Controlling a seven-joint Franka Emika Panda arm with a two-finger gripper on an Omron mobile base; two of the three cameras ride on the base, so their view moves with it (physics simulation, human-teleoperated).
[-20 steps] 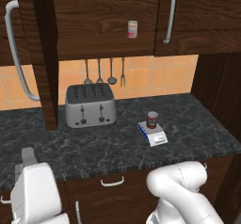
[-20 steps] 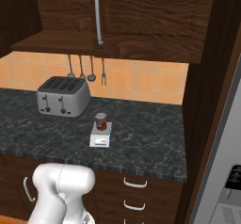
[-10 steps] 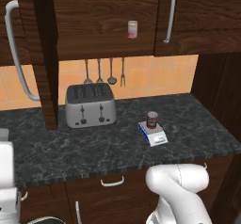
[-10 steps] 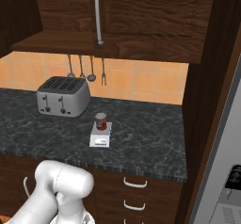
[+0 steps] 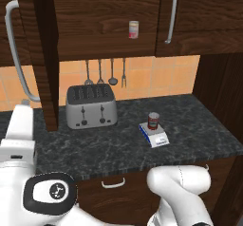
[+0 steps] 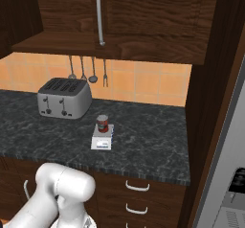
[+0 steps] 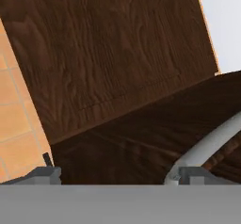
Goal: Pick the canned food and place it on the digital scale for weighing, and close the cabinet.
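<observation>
The canned food (image 5: 153, 120) (image 6: 102, 123), a small tin with a dark red label, stands upright on the digital scale (image 5: 155, 137) (image 6: 101, 142) on the dark counter. The cabinet's left door (image 5: 40, 54) hangs open, its long silver handle (image 5: 16, 54) facing outward. The right door (image 5: 199, 11) is shut. My white arm (image 5: 21, 130) rises at the lower left, just under that open door's handle. In the hand view my gripper (image 7: 120, 178) is open and holds nothing. It faces dark wood, with the curved silver handle (image 7: 207, 145) close by its right fingertip.
A paler tin (image 5: 134, 29) sits on the shelf inside the cabinet. A silver four-slot toaster (image 5: 90, 106) (image 6: 64, 97) stands left of the scale, under hanging utensils (image 5: 105, 73). Drawers with short handles (image 6: 136, 188) run below the counter.
My arm has swung left and up toward the open cabinet door. The tin and the scale have not moved, and the gripper has stayed open.
</observation>
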